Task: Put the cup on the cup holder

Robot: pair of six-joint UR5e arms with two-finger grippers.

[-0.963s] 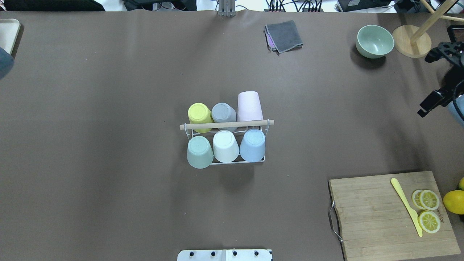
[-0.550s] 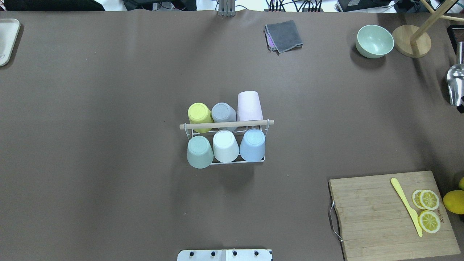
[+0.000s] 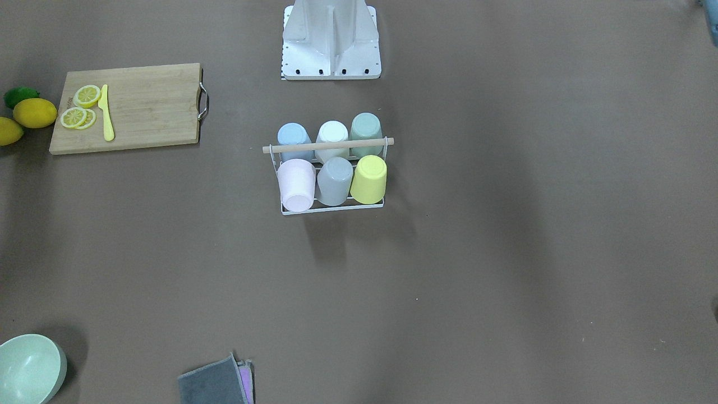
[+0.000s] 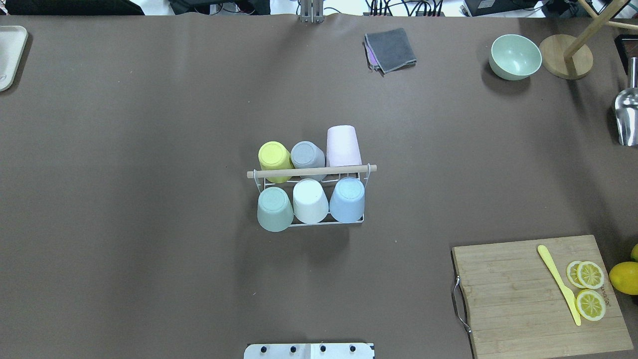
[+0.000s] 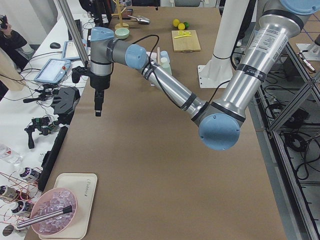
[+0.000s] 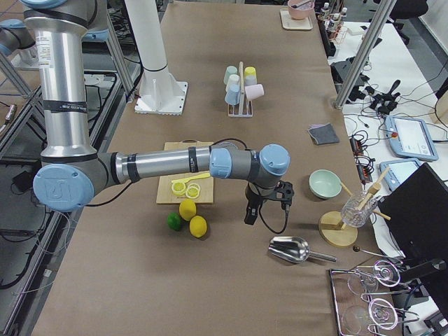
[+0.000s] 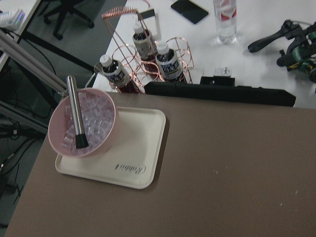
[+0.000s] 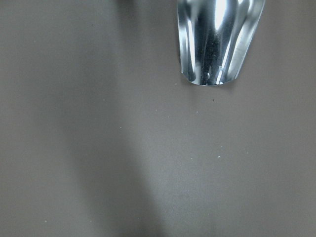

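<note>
Cup holder (image 4: 311,171) sits dead centre of the table (image 4: 149,149), wooden rod running along the table's length, and six upturned cups are on it. In the row toward the robot's edge: green cup (image 4: 274,208), white cup (image 4: 310,200), blue cup (image 4: 348,199). In the row toward the far edge: yellow cup (image 4: 274,160), grey cup (image 4: 307,154) and pink cup (image 4: 343,145). The pink cup leans out toward the far edge, tilted more than its neighbours.

Left gripper (image 5: 98,113) hangs tilted over the table's left end, close to the far edge, well apart from the holder. Whether its fingers are spread or closed, I cannot tell. Right gripper (image 6: 248,219) hovers low over the right end, between the lemons (image 6: 199,226) and the metal scoop (image 6: 290,248). Its fingers can't be read either.
</note>
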